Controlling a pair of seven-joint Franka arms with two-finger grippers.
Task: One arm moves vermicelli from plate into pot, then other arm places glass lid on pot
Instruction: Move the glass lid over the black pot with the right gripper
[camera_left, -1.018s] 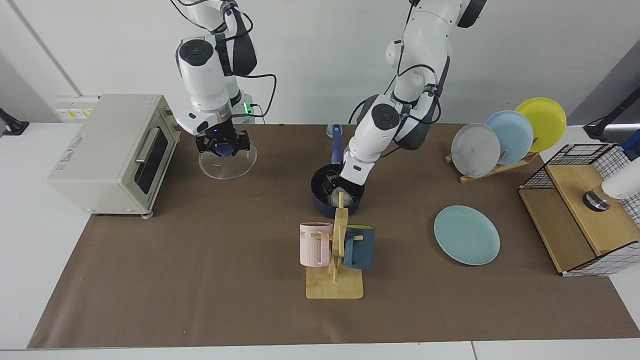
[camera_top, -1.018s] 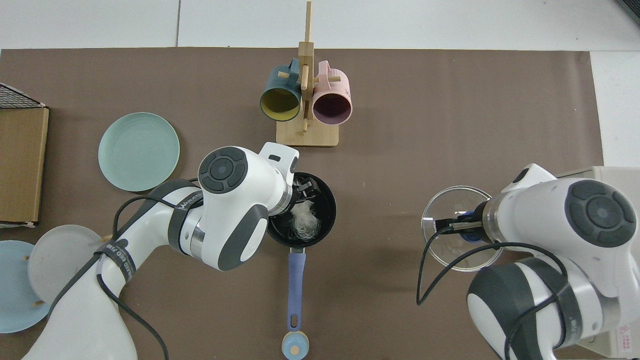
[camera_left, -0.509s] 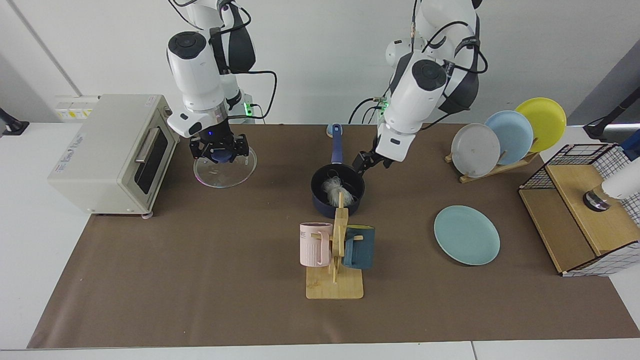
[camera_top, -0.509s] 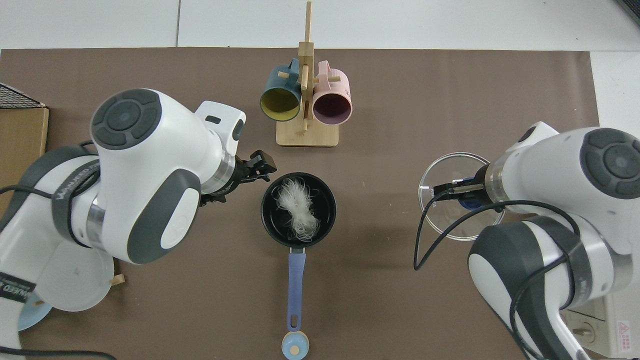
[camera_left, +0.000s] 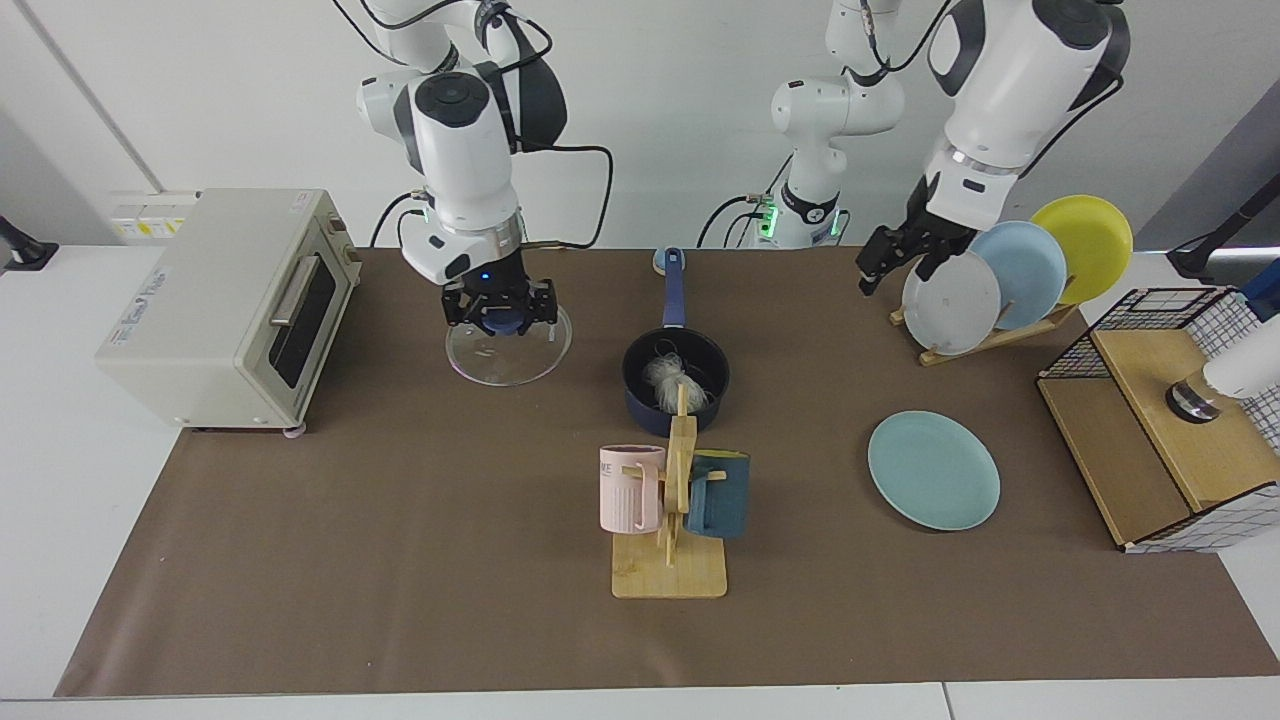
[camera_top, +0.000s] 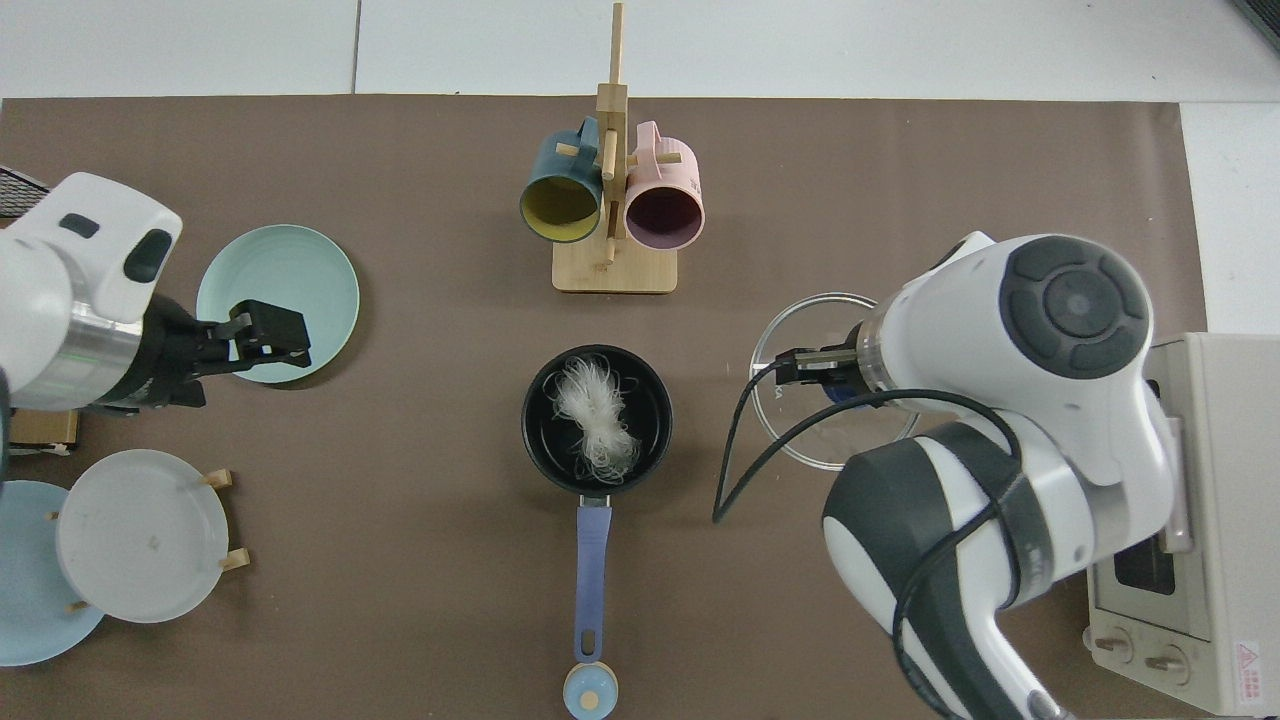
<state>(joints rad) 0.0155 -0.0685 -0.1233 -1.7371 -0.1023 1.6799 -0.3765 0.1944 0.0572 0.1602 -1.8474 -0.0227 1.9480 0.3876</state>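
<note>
With the vermicelli (camera_left: 668, 378) in the pot (camera_left: 676, 384), the right gripper (camera_left: 499, 312) grips the glass lid (camera_left: 508, 346) by its knob, rigid, breakable, probably slick, while the left gripper (camera_left: 897, 260) hangs open, empty, near the plate rack (camera_left: 985, 335).

The vermicelli (camera_left: 668, 377), a loose white tangle, lies inside the dark navy pot (camera_left: 640, 385) at the frame's centre, its blue handle pointing toward the far edge. The teal plate (camera_left: 933, 470) lies flat and bare at centre right. The clear glass lid (camera_left: 508, 345), blue-knobbed, hangs tilted left of the pot, well apart from it.
</note>
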